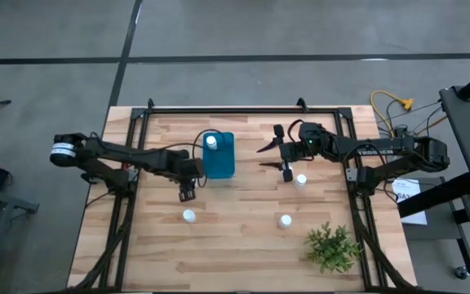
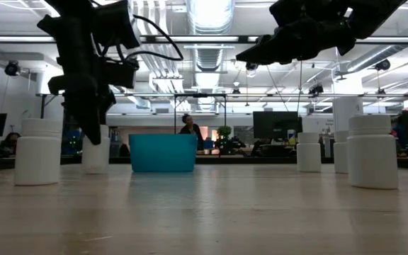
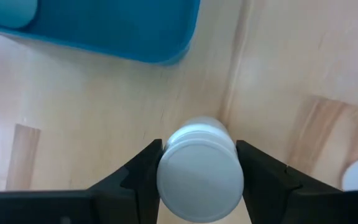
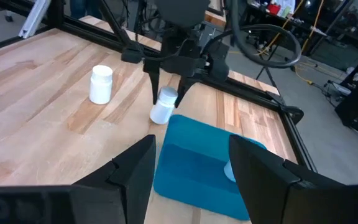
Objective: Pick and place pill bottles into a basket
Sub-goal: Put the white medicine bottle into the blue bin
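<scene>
The blue basket stands at the table's middle, toward the far edge, with one white pill bottle in it. My left gripper is just left of and nearer than the basket, shut on another pill bottle. My right gripper is open and empty, up in the air just right of the basket; its wrist view looks down on the basket. Loose bottles stand on the table at the near left, near right and right. My left gripper pinches the bottle at its cap end between its two fingers, one on each side. The fingers come from above, pointing down. In the right wrist view the bottle sits tilted below them. I cannot tell whether its base touches the table.
A green leafy plant stands at the table's near right corner. A black frame runs along the table's far edge. Bare wood lies in the near middle between the loose bottles. People and desks show in the room beyond.
</scene>
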Tool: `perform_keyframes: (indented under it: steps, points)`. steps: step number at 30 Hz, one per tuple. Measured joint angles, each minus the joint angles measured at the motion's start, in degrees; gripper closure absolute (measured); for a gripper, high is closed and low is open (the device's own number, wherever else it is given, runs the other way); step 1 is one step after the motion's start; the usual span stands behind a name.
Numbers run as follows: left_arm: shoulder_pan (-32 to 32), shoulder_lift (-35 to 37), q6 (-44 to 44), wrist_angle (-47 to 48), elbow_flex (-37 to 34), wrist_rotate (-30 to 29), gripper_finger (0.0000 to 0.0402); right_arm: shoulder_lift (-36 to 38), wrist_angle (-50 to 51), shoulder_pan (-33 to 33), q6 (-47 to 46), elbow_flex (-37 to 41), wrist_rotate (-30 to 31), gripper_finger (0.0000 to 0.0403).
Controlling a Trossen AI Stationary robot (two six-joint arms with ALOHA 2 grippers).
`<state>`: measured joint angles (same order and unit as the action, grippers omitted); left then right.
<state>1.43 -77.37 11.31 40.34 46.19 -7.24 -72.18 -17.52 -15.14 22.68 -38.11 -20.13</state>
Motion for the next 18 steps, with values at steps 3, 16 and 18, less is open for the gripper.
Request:
perform_keyframes:
  steps: [3,16,18]
  points:
    - [0.0,2.3,0.3,0.3,0.4,0.2,0.0244,0.0,-1.3,0.7,-0.1,0.0,-0.3,0.0209]
    - [-0.9,18.7,3.7,-10.9,1.4,1.8,0.0244,0.0,-5.4,6.9,4.7,-0.5,-1.4,0.0209]
    - [-0.9,20.6,4.9,-17.0,1.2,1.8,0.0244,0.0,-5.4,8.0,5.3,-1.4,-0.7,0.0209]
